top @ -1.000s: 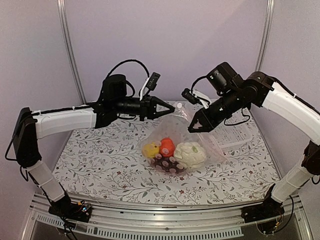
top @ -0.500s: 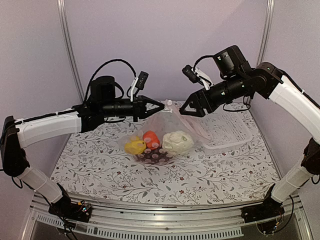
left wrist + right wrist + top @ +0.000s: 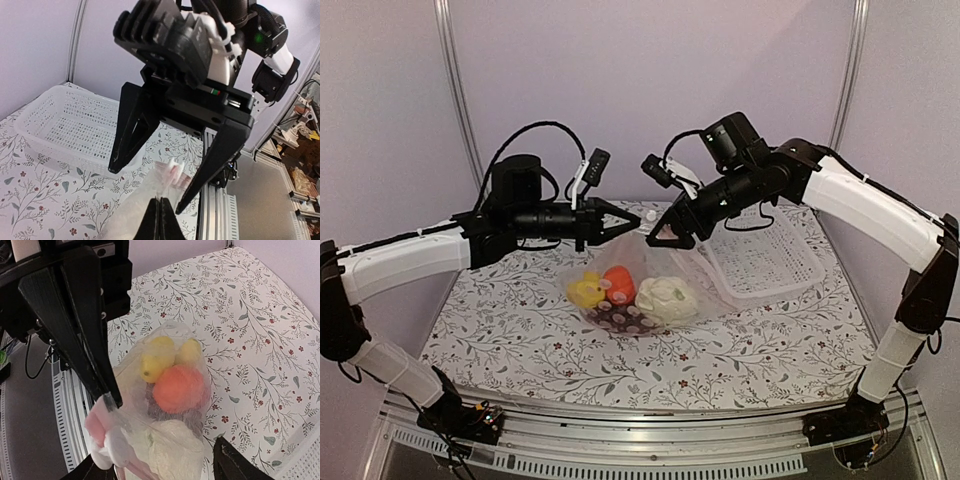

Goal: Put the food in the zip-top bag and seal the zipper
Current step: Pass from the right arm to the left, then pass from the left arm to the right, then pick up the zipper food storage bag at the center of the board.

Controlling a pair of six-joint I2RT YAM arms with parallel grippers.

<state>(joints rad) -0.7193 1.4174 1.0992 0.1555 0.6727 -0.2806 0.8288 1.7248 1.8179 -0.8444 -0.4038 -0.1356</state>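
Left gripper (image 3: 632, 224) pinched tight on the bag (image 3: 642, 270) at its top edge – bag hangs from it, food (image 3: 620, 290) all inside, beside the basket (image 3: 765, 262). Right gripper (image 3: 667, 238) – jaws apart, straddling that same edge.

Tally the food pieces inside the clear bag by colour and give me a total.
Yellow pieces: 2
Orange piece: 1
White cauliflower: 1
Dark purple grape bunch: 1
Total: 5

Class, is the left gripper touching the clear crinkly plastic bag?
Touching. The right wrist view shows the left gripper pinching the top edge of the clear crinkly plastic bag.
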